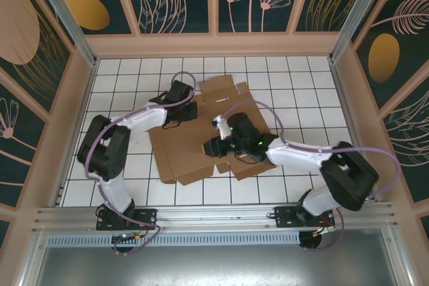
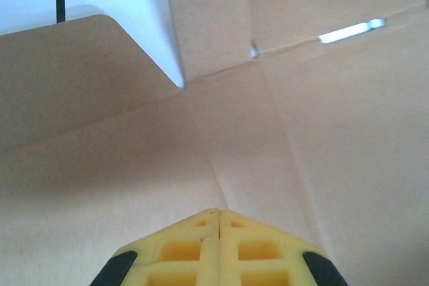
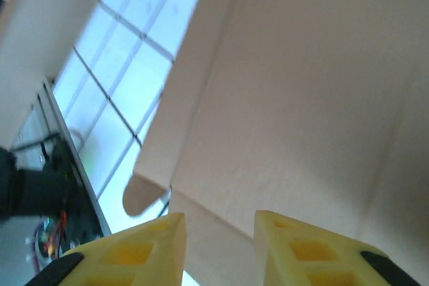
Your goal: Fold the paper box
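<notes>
The paper box (image 1: 182, 153) is a brown cardboard sheet lying mostly flat on the white tiles, with flaps toward the back (image 1: 221, 90). My left gripper (image 1: 186, 112) is shut, its tips a little above the sheet near the back left. In the left wrist view the shut left gripper (image 2: 219, 211) is over a crease of the paper box (image 2: 322, 138), with a slit (image 2: 350, 29) beyond. My right gripper (image 1: 214, 145) sits over the middle of the sheet. In the right wrist view the right gripper (image 3: 218, 222) has its fingers apart before a flat panel of the paper box (image 3: 301, 98), whose rounded tab (image 3: 142, 193) is at the left.
White tiled floor (image 1: 134, 78) surrounds the sheet. Wooden walls (image 1: 74, 112) close in the left, right and back. A metal rail (image 1: 214, 213) with both arm bases runs along the near edge. Cables loop over each arm.
</notes>
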